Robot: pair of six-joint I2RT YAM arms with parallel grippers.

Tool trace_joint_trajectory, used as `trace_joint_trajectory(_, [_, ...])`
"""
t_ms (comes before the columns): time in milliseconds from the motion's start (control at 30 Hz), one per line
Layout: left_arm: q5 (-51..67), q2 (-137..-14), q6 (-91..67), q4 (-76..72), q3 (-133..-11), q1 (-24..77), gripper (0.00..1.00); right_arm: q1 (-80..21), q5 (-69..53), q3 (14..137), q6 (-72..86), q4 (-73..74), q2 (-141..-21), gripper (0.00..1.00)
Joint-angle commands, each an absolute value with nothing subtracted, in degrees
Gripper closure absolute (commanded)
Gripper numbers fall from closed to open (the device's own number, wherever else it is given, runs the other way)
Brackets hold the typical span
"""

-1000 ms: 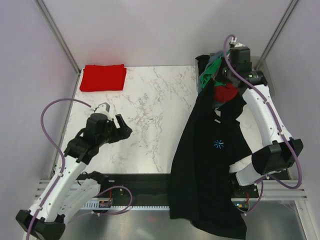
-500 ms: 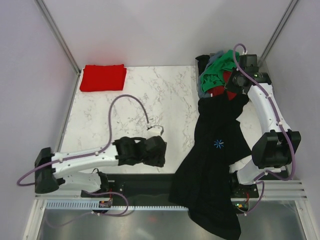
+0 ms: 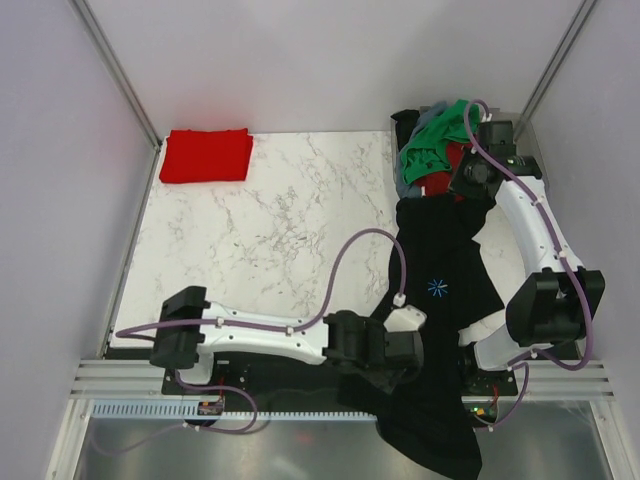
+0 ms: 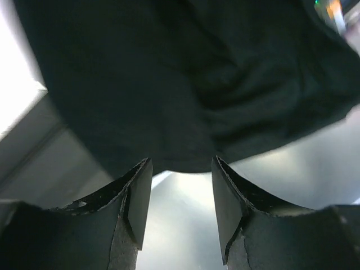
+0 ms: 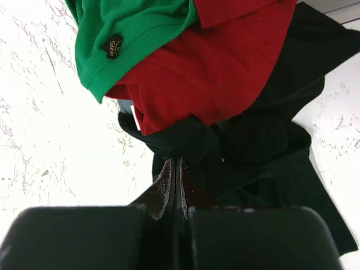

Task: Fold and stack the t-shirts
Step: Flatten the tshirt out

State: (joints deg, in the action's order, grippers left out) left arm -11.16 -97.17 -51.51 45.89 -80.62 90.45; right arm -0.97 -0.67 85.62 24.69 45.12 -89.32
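Marbled white bench (image 3: 270, 220) carries everything; a grey bin stands at the far right corner. A folded red cloth t-shirt (image 3: 206, 155) lies at its far left corner. An unfolded heap (image 3: 432, 160) at the far right corner shows a green cloth t-shirt (image 5: 129, 28) over a second red cloth t-shirt (image 5: 225, 67). The large black cloth t-shirt with a small blue chest mark (image 3: 430, 250) runs from that heap across the bench and hangs over the near edge. Right pincer (image 5: 175, 169) is clenched empty above its upper end, beside the heap. Left pincer (image 4: 179, 169) is released, jaws apart, just short of the hanging hem. Step in hand, as judged: seize the hem. Advance until cloth sits between the jaws, close, then draw the shirt flat without dragging the heap.
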Motion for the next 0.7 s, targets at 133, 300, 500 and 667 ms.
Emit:
trace_joint_trajectory(133, [-4.4, -104.5, -47.9, 47.1, -88.0, 96.7, 0.43, -1.0, -1.3, 83.3, 23.9, 44.0, -87.1, 1.00])
trace_joint_trajectory(300, [-5.9, -107.2, -50.0, 48.7, -87.9, 97.7, 0.40, -1.0, -1.0, 82.8, 23.6, 44.1, -86.3, 1.00])
trace_joint_trajectory(500, [-5.5, -110.3, -48.7, 48.7, -89.5, 97.8, 0.40, -1.0, -0.8, 81.7, 23.5, 44.1, -86.3, 1.00])
trace_joint_trajectory(667, [-5.6, -112.3, -48.1, 48.9, -90.4, 97.9, 0.41, -1.0, -0.8, 81.4, 23.5, 43.9, -86.0, 1.00])
